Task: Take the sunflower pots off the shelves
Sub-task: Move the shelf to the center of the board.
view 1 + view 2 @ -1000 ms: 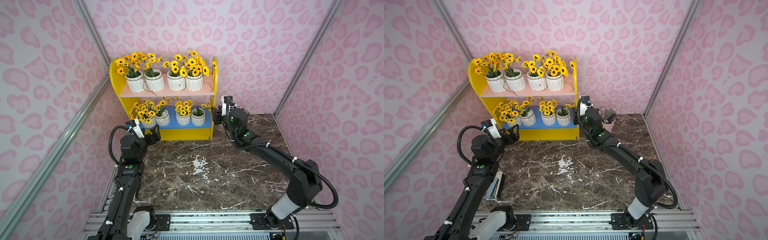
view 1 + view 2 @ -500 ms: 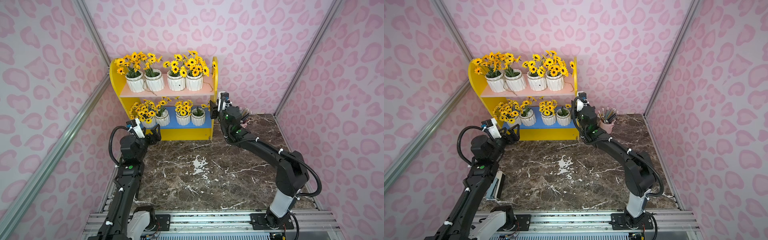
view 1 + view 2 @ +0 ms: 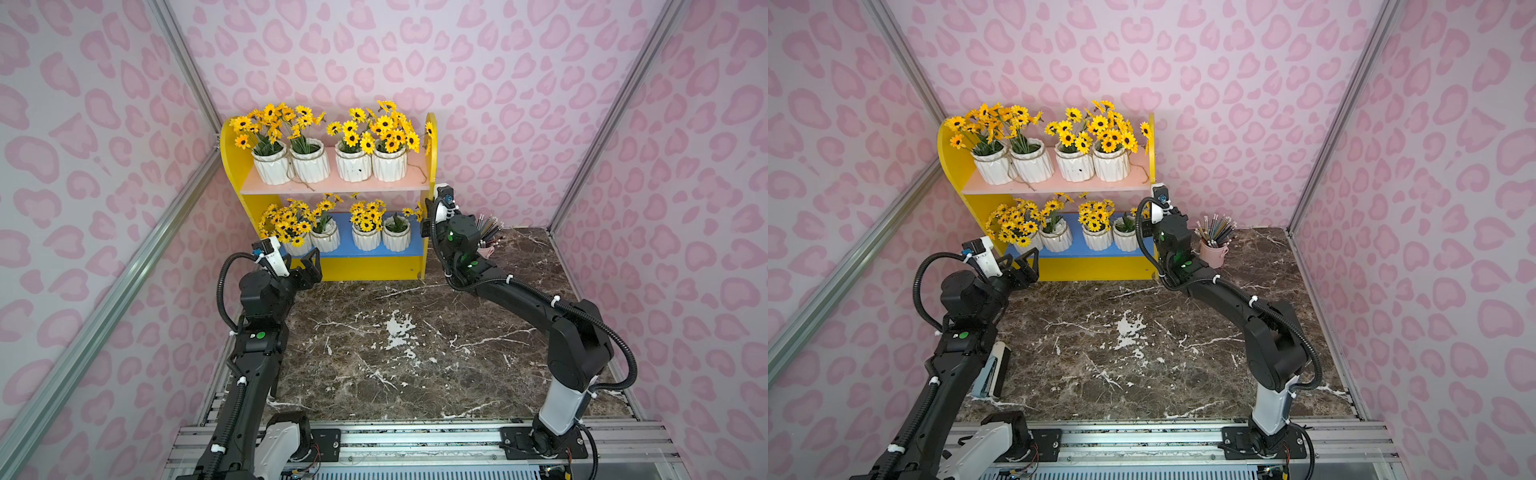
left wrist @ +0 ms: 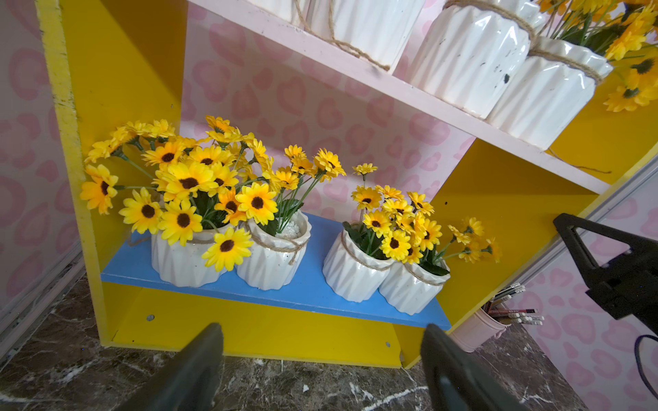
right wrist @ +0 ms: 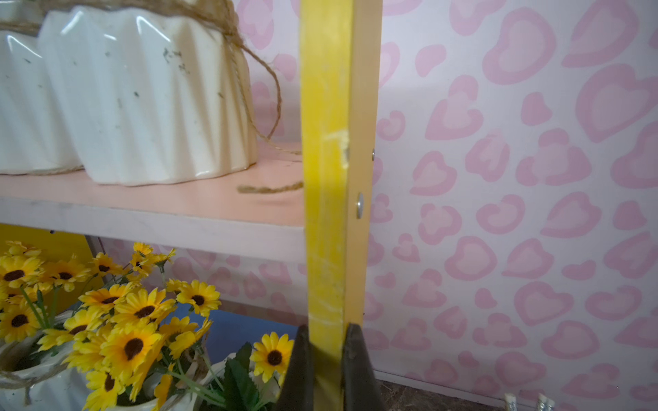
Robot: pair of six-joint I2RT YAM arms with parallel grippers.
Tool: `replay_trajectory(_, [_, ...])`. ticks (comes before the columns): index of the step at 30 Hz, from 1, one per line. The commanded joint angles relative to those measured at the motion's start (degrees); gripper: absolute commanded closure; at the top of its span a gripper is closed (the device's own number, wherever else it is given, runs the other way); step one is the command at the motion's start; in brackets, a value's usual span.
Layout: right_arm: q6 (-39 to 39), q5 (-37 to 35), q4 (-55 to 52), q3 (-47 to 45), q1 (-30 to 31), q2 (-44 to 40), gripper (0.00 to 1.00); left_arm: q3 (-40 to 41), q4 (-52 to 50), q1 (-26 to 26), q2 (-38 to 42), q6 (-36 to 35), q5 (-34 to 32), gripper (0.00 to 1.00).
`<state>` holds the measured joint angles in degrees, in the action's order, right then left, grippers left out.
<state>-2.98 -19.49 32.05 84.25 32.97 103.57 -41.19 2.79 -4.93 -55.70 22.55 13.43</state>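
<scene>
In both top views all eight sunflower pots (image 3: 353, 166) sit on the shelves (image 3: 374, 266), four on the pink board (image 3: 332, 187) and four on the blue board (image 3: 345, 241). A pink cup (image 3: 1212, 253) of pencils stands just beside the unit on the marble table (image 3: 1121, 353) (the right arm (image 3: 519, 299) half hides it in a top view).

Left wrist view: the left gripper (image 4: 320, 356) hangs spread wide and empty in front of the blue board, and one pot has white gravel (image 4: 292, 229) in it.

Only the right wrist view shows this: the right gripper (image 5: 325, 341) is clenched on the front edge of the yellow side panel (image 5: 327, 178).
</scene>
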Motion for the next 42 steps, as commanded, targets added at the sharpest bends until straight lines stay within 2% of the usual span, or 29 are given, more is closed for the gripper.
replay_trajectory(1, [2.9, 2.0, 4.5, 0.2, -0.2, -0.1, 1.0, -0.3, 1.2, -0.1, 0.4, -0.4, -0.8, 0.11])
replay_trajectory(23, [-0.4, -0.1, 4.9, -3.2, -0.9, -6.9, 1.0, -3.5, -0.7, -0.1, -0.2, -0.5, -2.6, 0.12])
replay_trajectory(27, [0.2, 0.1, 5.1, -5.0, -1.7, -8.5, 1.0, -4.1, -1.4, -0.1, 0.3, -1.1, -4.7, 0.13])
replay_trajectory(30, [-0.2, 0.1, 5.0, -5.8, -2.0, -9.5, 1.0, -5.2, -1.8, -0.1, -0.1, -1.6, -9.0, 0.13])
replay_trajectory(35, [0.2, 0.5, 5.0, -9.2, -3.1, -11.6, 1.0, -9.5, -1.0, -1.0, -4.2, -5.4, -17.8, 0.16])
replay_trajectory(42, [3.0, 3.7, 4.8, -10.7, -5.0, -12.3, 1.0, -14.8, 2.1, -6.7, -11.9, -12.4, -15.2, 0.15])
